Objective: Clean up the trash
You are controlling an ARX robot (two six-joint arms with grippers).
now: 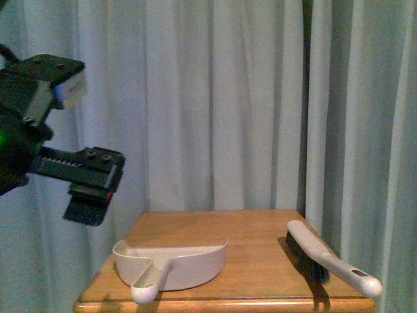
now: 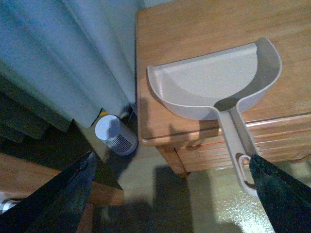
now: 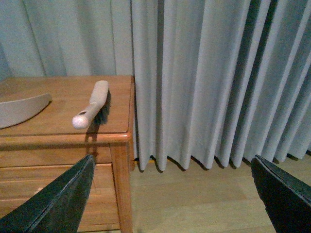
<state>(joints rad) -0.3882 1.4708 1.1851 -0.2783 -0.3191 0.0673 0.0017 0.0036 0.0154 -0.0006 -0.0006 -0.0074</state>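
Left end effector [image 2: 171, 157] hangs released, its fingers spread wide, raised off the left side of the surface [image 1: 254, 228] and looking down on the dustpan [image 1: 189, 261]. Our right end effector [image 3: 171, 158] is likewise released, held low and to the right, with the brush [image 3: 92, 107] ahead of it. The dustpan lies at the near left with its handle poking out over the near edge, and the brush lies at the right with its handle past the near right corner. We judge both are laid so that each arm can take the tool on its own side from the front. The trash, the thing we are after, shows in none of our views: we see no wad in the pan or on the wood between the tools. A small white canister [image 2: 114, 133] stands on the floor by the curtain [image 1: 228, 98], left of the surface. We judge the task is barely begun, with neither tool yet taken up
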